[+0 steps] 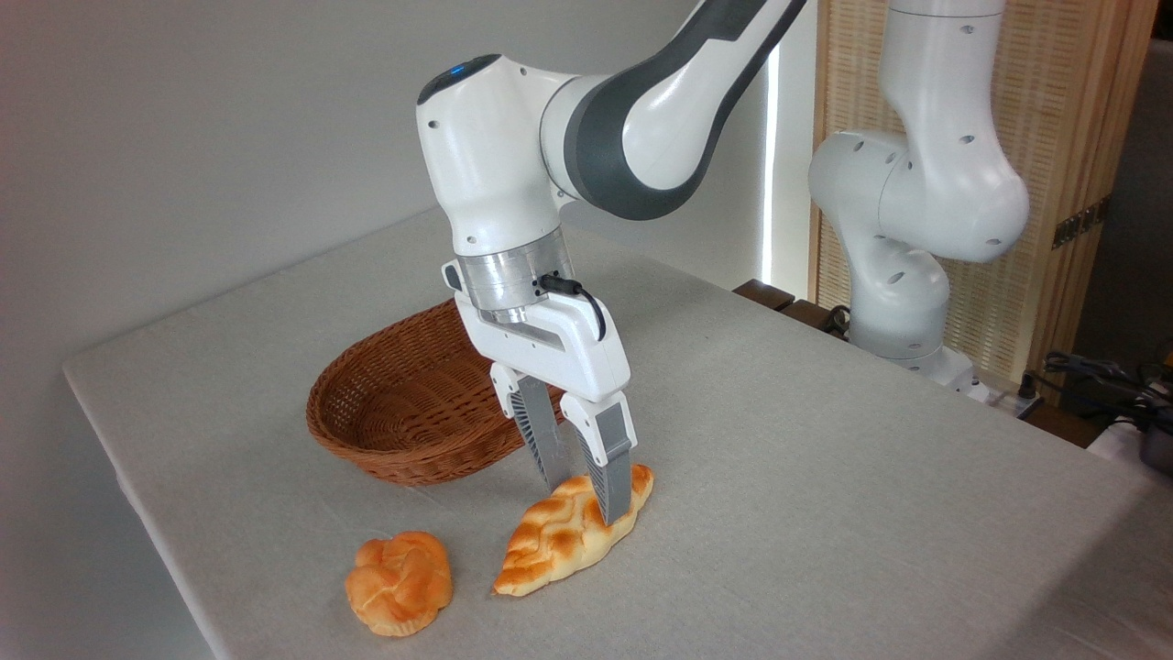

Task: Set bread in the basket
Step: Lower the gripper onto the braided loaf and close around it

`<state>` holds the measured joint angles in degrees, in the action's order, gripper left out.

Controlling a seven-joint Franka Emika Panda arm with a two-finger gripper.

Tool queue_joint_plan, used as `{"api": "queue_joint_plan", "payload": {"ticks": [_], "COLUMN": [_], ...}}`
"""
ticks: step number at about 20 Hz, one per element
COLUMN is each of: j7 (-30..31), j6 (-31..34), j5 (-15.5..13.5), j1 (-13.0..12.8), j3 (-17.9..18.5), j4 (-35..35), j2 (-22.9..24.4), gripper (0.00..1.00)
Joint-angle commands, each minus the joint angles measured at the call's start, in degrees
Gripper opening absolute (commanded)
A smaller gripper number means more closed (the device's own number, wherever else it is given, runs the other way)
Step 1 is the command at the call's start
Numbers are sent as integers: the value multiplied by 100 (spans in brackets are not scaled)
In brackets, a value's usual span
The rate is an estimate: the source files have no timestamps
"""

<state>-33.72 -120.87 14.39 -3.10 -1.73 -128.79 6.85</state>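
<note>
I've got the gripper (pixel 586 500) straddling the braided loaf (pixel 559 541) near its far end, jaws open around its sides, loaf on the tablecloth (pixel 825 513). I'd squeeze gently, lift straight, then swing to the wicker basket (pixel 394 412).

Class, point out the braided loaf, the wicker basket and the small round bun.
braided loaf (pixel 546 548): fixed camera, on its crust near the middle.
wicker basket (pixel 403 458): fixed camera, on its near outer wall.
round bun (pixel 400 583): fixed camera, on its knotted top.
</note>
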Motion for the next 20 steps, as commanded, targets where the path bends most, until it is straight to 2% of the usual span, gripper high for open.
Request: {"api": "queue_joint_plan", "payload": {"ticks": [1,5,7,9,11,13,20], "j7": [58,67,67,58,58,58,58], "j6": [-77,-112,-182,-296,-314,-341,-341], "j5": [117,117,117,117,117,117,82], "j1": [-15,-6,-6,-6,-6,-6,-6], "j3": [41,41,41,41,41,41,41], "j4": [-198,-339,-340,-340,-340,-340,-296], "j2": [62,18,0,-17,-44,-53,-70], "gripper": [99,96,79,55,45,39,38]}}
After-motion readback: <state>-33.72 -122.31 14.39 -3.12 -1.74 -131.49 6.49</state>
